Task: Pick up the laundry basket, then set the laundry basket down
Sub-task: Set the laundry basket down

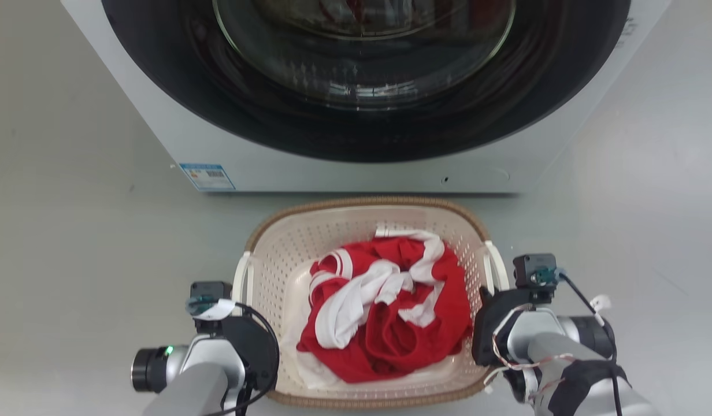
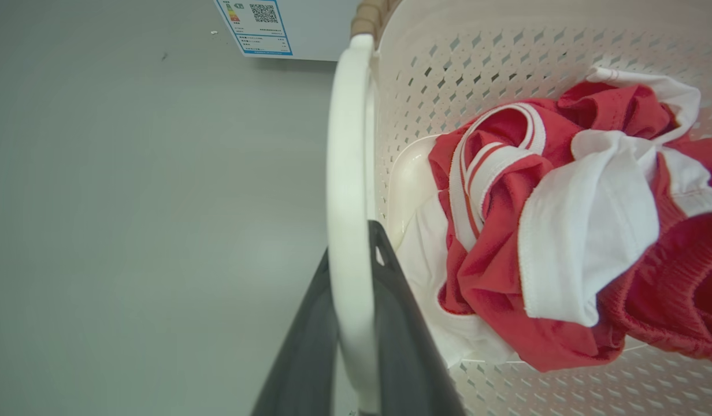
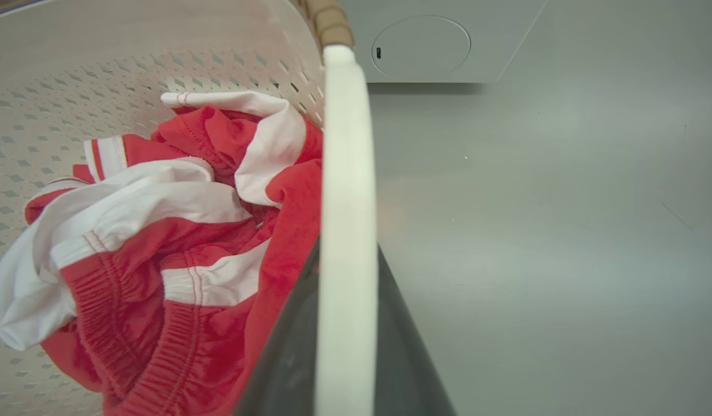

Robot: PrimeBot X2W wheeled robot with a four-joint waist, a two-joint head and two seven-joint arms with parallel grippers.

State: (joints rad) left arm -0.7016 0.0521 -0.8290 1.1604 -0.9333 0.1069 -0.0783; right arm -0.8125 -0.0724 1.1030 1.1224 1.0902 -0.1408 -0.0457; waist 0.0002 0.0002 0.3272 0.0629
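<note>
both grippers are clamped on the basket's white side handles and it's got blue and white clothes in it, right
No: the clothes in the laundry basket are red and white, not blue, as the head view shows. The left gripper and right gripper are indeed clamped on its white side handles.

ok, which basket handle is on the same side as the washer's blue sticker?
The left handle, between the jaws of the left gripper. The sticker is at the washer's lower left; the right handle is across the basket.
</note>
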